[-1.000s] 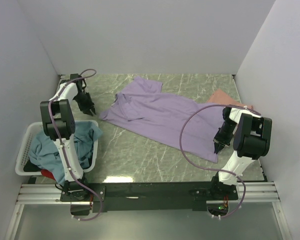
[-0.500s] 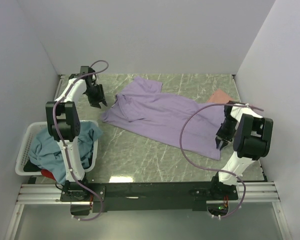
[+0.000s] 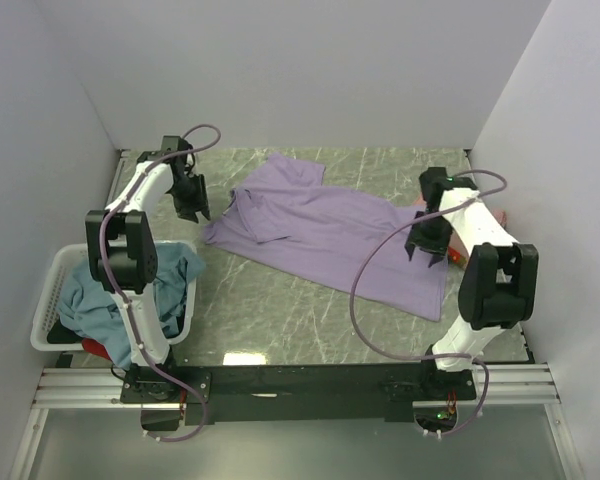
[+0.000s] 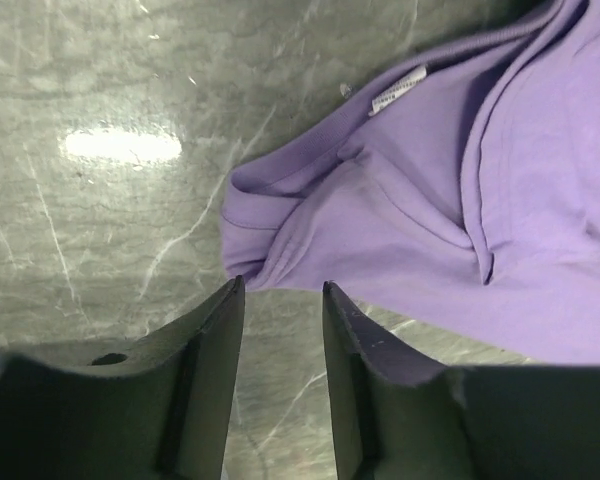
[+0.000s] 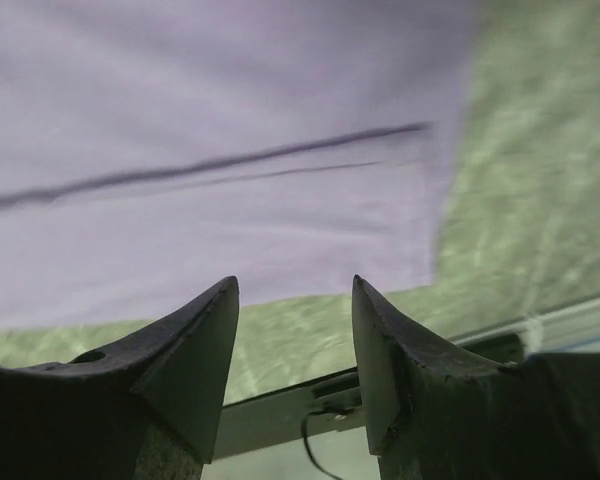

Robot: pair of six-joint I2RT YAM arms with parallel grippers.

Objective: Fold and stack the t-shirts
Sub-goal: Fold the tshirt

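The marble-green worktop (image 3: 280, 310) carries one lavender-purple t-shirt (image 3: 320, 235), spread slantwise across its middle, collar end to the far left and hem to the near right, still unfolded. At the near left stands a white slatted basket (image 3: 50, 290) with the teal-blue t-shirt (image 3: 90, 295) heaped in it and a bit of the red t-shirt (image 3: 95, 348) showing at its near rim. The right tool (image 3: 425, 250), which a second ago sat pressed together at the hem's near corner, has let go and swung up the hem's right edge. Its jaws now stand spread over the cloth with nothing between them. The left tool (image 3: 198, 208) has closed in from the far left and hovers just short of the bunched sleeve, jaws apart and empty. With both grips released, the shirt appears laid out for a first fold that has not begun. A sliver of the salmon-pink t-shirt (image 3: 502, 215) shows beside the right arm.
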